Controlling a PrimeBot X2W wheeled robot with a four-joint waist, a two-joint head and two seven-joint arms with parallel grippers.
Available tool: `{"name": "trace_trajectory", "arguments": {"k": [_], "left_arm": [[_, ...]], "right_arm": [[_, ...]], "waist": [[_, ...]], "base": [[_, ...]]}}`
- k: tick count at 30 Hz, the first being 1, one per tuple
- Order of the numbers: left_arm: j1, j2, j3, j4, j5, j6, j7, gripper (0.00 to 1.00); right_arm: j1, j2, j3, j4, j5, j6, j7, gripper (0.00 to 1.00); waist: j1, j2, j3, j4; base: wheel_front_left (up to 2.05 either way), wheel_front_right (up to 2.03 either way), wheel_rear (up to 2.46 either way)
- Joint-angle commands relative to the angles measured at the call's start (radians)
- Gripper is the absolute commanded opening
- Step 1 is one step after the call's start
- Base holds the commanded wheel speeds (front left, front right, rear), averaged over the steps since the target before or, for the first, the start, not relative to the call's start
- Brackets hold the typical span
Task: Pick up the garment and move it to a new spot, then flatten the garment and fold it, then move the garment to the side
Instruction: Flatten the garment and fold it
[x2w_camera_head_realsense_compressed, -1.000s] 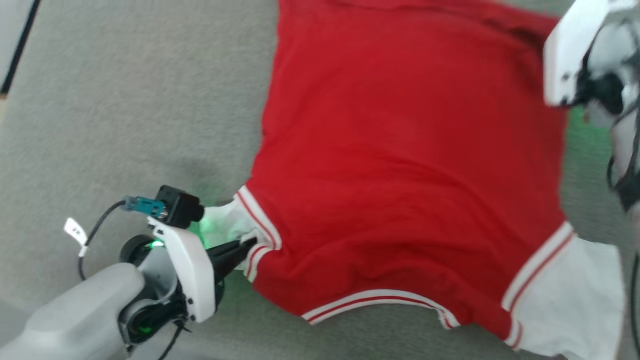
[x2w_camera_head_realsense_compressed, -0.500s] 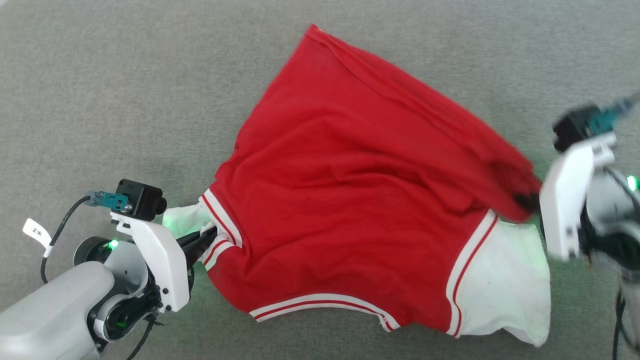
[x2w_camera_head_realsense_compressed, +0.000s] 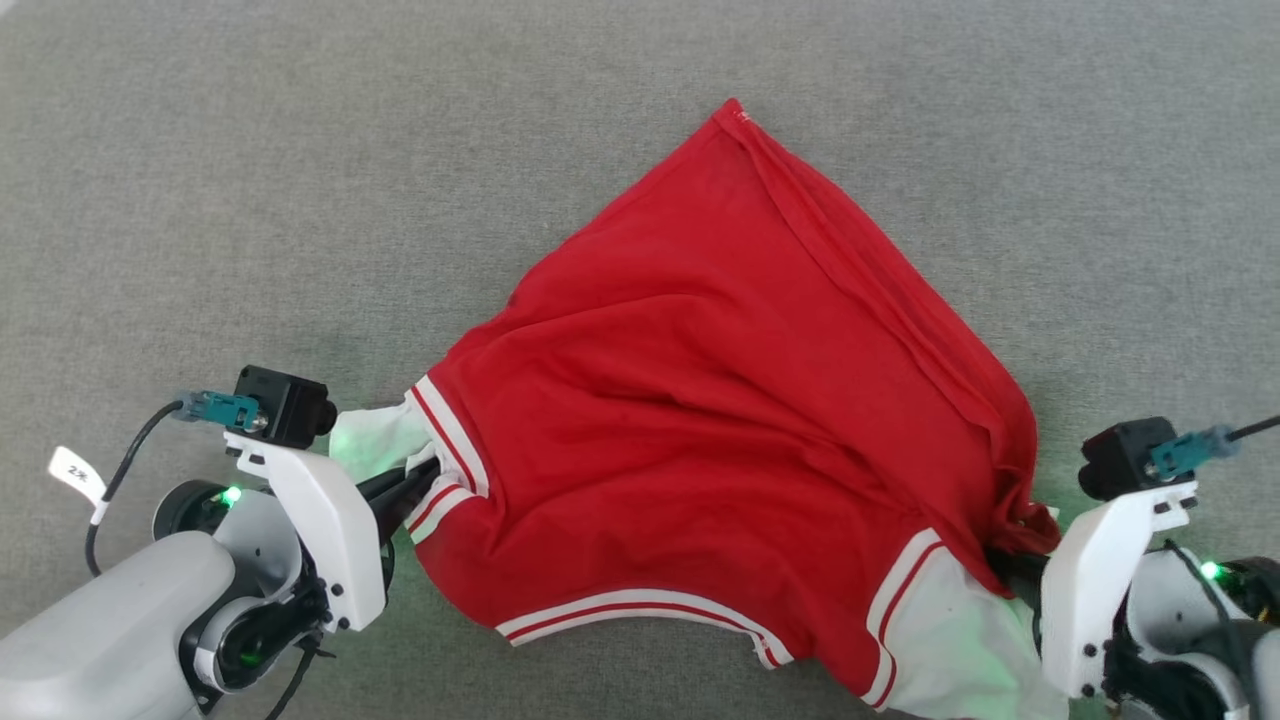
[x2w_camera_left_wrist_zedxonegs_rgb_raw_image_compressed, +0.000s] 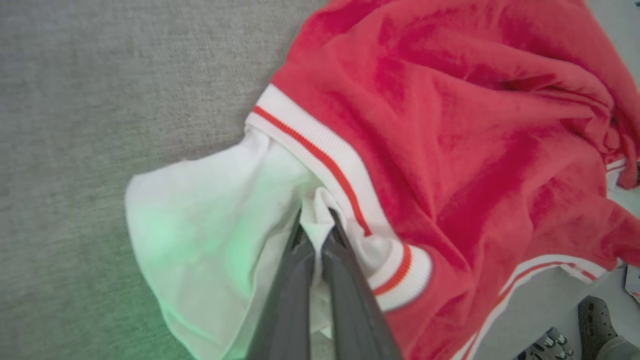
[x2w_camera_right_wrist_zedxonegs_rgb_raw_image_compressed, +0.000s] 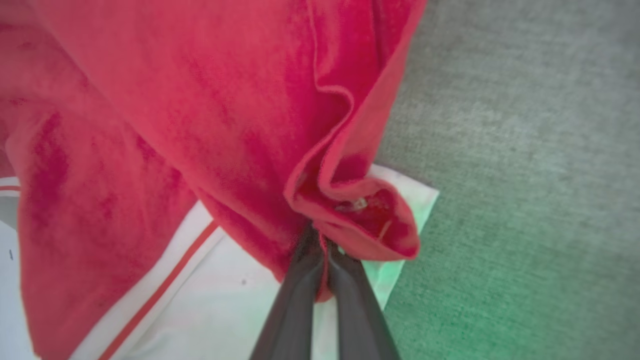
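Observation:
The garment (x2w_camera_head_realsense_compressed: 720, 440) is a red shirt with white sleeves and red-and-white striped trim, lying rumpled on the grey surface with its far corner in a point. My left gripper (x2w_camera_head_realsense_compressed: 425, 482) at the lower left is shut on the white fabric where the left sleeve (x2w_camera_left_wrist_zedxonegs_rgb_raw_image_compressed: 200, 240) meets the striped trim (x2w_camera_left_wrist_zedxonegs_rgb_raw_image_compressed: 320, 155). At the lower right, my right gripper (x2w_camera_head_realsense_compressed: 1008, 560) is shut on a bunched red hem corner (x2w_camera_right_wrist_zedxonegs_rgb_raw_image_compressed: 360, 220) drawn over the white right sleeve (x2w_camera_head_realsense_compressed: 950, 650). In the wrist views, the left gripper (x2w_camera_left_wrist_zedxonegs_rgb_raw_image_compressed: 315, 222) and right gripper (x2w_camera_right_wrist_zedxonegs_rgb_raw_image_compressed: 319, 239) each pinch cloth between closed fingers.
The grey carpet-like surface (x2w_camera_head_realsense_compressed: 250, 200) stretches all around the garment, with free room to the far left and far right. A grey shoe (x2w_camera_left_wrist_zedxonegs_rgb_raw_image_compressed: 597, 320) shows past the surface's edge in the left wrist view.
The head camera has shifted. My right gripper has carried the red hem corner from the far right toward me, folding the shirt into a pointed shape. The left gripper keeps its grip.

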Motion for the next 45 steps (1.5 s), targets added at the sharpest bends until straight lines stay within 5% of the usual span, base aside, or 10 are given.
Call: {"name": "trace_trajectory", "arguments": {"k": [1, 5, 18, 23, 30, 45], "left_arm": [[0.016, -0.007, 0.001, 0.001, -0.008, 0.0, -0.007, 0.0], [0.021, -0.005, -0.001, 0.002, -0.007, 0.0, -0.012, 0.0], [0.036, -0.002, -0.005, -0.02, 0.0, 0.001, -0.027, 0.0], [0.016, -0.022, -0.01, -0.02, 0.015, -0.009, -0.03, 0.0], [-0.019, -0.072, -0.022, 0.007, 0.041, -0.037, -0.02, 0.0], [-0.11, -0.235, -0.063, 0.116, 0.084, -0.119, -0.013, 0.0]], "right_arm": [[0.013, -0.003, 0.021, 0.064, -0.022, -0.001, -0.039, 1.0], [0.004, -0.028, 0.037, 0.071, -0.012, -0.004, -0.077, 1.0], [-0.065, -0.038, -0.027, -0.263, -0.005, -0.001, 0.005, 1.0], [-0.184, -0.046, -0.017, -0.269, -0.019, -0.001, -0.016, 1.0], [-0.409, -0.084, 0.068, -0.065, -0.008, -0.001, -0.113, 1.0], [-0.847, -0.196, 0.328, 0.605, -0.021, -0.001, -0.252, 1.0]], "waist": [[0.0, 0.0, -0.002, 0.001], [0.0, 0.0, -0.013, 0.0], [0.0, 0.0, -0.031, 0.029], [0.0, 0.0, -0.018, 0.065], [0.0, 0.0, 0.005, 0.137], [0.0, 0.0, 0.075, 0.321]], "base": [[0.0, 0.0, 0.0], [0.0, 0.0, 0.0], [0.0, 0.0, 0.0], [0.0, 0.0, 0.0], [0.0, 0.0, 0.0], [0.0, 0.0, 0.0]]}}
